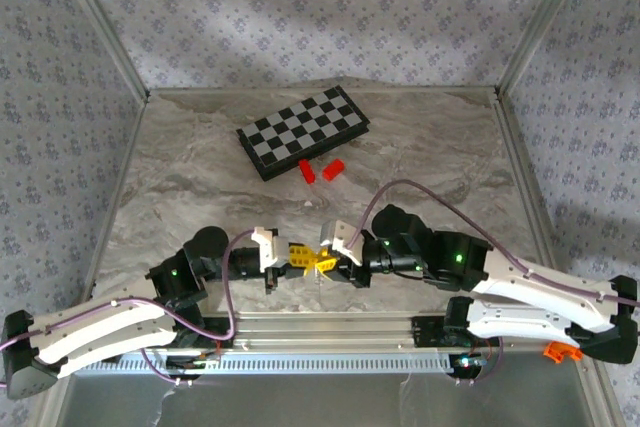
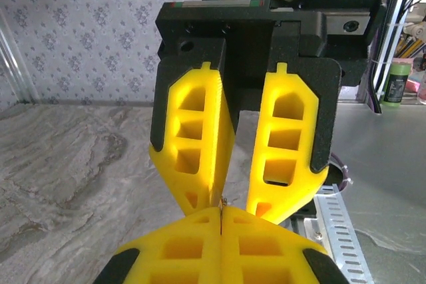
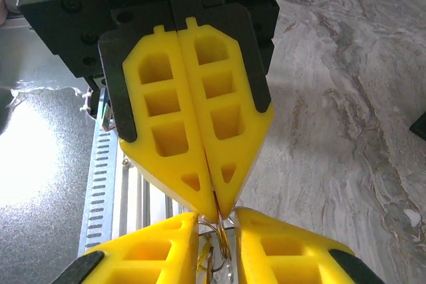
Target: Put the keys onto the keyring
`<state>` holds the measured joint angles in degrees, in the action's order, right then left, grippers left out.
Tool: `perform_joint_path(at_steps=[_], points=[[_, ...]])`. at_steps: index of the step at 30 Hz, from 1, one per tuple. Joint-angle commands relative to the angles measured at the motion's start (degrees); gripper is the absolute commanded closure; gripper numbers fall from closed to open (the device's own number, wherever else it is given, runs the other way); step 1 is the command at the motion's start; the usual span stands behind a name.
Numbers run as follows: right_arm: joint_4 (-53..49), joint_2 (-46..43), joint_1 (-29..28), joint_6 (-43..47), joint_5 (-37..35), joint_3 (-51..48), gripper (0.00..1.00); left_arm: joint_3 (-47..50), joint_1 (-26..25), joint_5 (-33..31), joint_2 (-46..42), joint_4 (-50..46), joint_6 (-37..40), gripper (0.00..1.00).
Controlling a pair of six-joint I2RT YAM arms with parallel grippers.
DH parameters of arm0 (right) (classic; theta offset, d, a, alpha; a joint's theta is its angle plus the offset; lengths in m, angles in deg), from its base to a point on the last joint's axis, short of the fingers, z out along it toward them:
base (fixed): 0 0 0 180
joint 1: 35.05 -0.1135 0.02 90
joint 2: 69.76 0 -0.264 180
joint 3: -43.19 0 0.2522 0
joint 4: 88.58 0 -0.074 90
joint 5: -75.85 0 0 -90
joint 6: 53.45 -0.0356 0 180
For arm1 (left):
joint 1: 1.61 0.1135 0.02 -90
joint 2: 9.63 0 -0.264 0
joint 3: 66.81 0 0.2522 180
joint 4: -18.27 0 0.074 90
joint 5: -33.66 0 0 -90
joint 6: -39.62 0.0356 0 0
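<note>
My two grippers meet tip to tip above the table's front middle. The left gripper (image 1: 293,257) (image 2: 220,214) is shut, pinching the thin wire of the keyring (image 2: 222,201) (image 3: 223,241) at its very tips. Facing it, the right gripper (image 1: 327,259) (image 3: 218,227) stands open, and the ring's loops hang in the gap between its fingers. A small yellow-orange piece (image 3: 206,259), seemingly the key, hangs low beside the wire in the right wrist view, mostly hidden. In the left wrist view the right gripper's fingers (image 2: 193,151) stand apart above my shut tips.
A black-and-white chessboard (image 1: 303,131) lies at the back of the marble table, with two red blocks (image 1: 307,172) (image 1: 333,169) just in front of it. An aluminium rail (image 1: 330,332) runs along the near edge under the arms. Patterned walls enclose the sides.
</note>
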<state>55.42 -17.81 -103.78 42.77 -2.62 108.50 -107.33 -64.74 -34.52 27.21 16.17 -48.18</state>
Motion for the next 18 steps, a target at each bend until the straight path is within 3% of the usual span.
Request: perform_joint_path(at_steps=[1, 4, 9, 13, 18], points=[[1.8, -1.2, 0.4, -1.5, 0.0, -0.5, 0.73, -0.4, -0.3, 0.9, -0.8, 6.4, -0.9, 1.0], [1.6, -2.1, 0.5, -1.6, -0.8, -1.0, 0.72, -0.3, -0.3, 1.1, -0.9, 6.4, -0.9, 1.0], [1.3, -3.2, 0.9, -1.6, -1.8, -1.6, 0.8, -0.5, -0.3, 1.5, -1.2, 6.0, -1.1, 1.0], [1.8, -3.7, 1.2, -1.3, -1.8, -2.1, 0.93, -1.1, -0.3, 2.1, -1.0, 4.8, -1.1, 1.0], [2.6, -3.3, 1.6, -0.9, -0.6, -2.3, 0.98, -1.3, -0.3, 2.3, -1.0, 4.3, -1.3, 1.0]])
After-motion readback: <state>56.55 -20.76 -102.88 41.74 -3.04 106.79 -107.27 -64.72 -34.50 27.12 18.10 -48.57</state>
